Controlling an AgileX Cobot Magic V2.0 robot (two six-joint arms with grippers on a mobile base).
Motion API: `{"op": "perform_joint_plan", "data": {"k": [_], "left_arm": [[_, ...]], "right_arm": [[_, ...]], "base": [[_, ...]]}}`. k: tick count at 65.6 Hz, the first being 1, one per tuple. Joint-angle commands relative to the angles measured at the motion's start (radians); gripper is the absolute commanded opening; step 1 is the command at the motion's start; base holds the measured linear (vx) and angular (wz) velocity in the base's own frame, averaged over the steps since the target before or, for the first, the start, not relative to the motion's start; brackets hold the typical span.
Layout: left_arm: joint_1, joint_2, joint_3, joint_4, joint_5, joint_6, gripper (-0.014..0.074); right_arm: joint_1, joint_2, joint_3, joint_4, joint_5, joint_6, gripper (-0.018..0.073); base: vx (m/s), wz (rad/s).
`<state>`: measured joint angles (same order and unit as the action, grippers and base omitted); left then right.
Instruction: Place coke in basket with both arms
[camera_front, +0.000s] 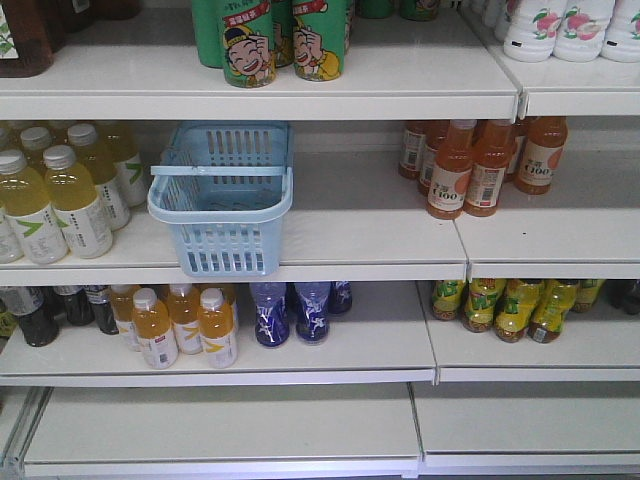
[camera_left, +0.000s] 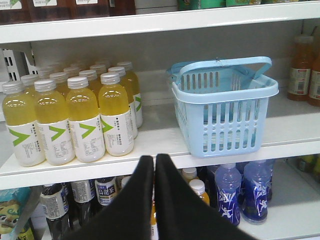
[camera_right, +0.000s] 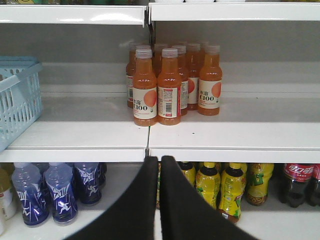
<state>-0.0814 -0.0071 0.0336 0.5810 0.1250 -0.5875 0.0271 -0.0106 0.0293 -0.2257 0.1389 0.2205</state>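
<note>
We see white shop shelves (camera_front: 380, 235) filling every view. On the middle shelf, left of centre in the front view, the light-blue basket (camera_front: 225, 245) stands upright with a handle lying across its rim. In the left wrist view the basket (camera_left: 225, 125) sits right of centre, just beside a block of yellow drink bottles (camera_left: 85, 120) at the left. In the right wrist view the basket (camera_right: 17, 100) shows only a corner at the left edge, and orange drink bottles (camera_right: 170, 87) stand mid-frame on the same shelf.

The coke (camera_right: 299, 181) stands one shelf lower, in the lower right corner of the right wrist view, with its top hidden behind the shelf edge. The right end effector (camera_right: 160, 160) rises from the bottom centre of that view with its fingers together and gripping nothing. The coke lies well apart from it, off to the right of the frame. The left end effector (camera_left: 154, 157) rises from the bottom centre of its own view, also with fingers pressed together and nothing held. It sits below and left of the basket.
</note>
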Motion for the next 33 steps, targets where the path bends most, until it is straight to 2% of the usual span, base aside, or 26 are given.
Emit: {"op": "perform_joint_plan", "data": {"k": [1,7,10,14,22,27,33], "left_arm": [[-0.002,-0.020,-0.001,-0.006,-0.056,-0.008,-0.0006],[-0.002,-0.020,-0.001,-0.009,-0.065,-0.010,-0.0006],[-0.002,-0.020,-0.001,-0.048,-0.083,-0.037,-0.0006],[-0.002,-0.020,-0.001,-0.159,-0.115,-0.115,-0.0006],[-0.002,-0.020,-0.001,-0.452,-0.173,-0.302,-0.0006],[-0.002,-0.020,-0.001,-0.550,-0.174,-0.347,-0.0006],[-0.002,-0.020,-0.001,-0.590,-0.174,-0.349,-0.0006]], "right_arm": [[-0.005,-0.018,0.008,-0.014,-0.072,-0.003,-0.0004],[-0.005,-0.018,0.008,-0.014,-0.072,-0.003,-0.0004],[-0.005,-0.018,0.008,-0.014,-0.072,-0.003,-0.0004],[-0.005,-0.018,0.008,-0.014,-0.072,-0.003,-0.0004],[-0.005,-0.018,0.008,-0.014,-0.072,-0.003,-0.0004],[-0.005,-0.018,0.008,-0.014,-0.072,-0.003,-0.0004],[-0.005,-0.018,0.008,-0.014,-0.072,-0.003,-0.0004]], "base": [[0.00,0.00],[0.00,0.00],[0.00,0.00],[0.00,0.00],[0.00,0.00],[0.00,0.00],[0.00,0.00]]}}
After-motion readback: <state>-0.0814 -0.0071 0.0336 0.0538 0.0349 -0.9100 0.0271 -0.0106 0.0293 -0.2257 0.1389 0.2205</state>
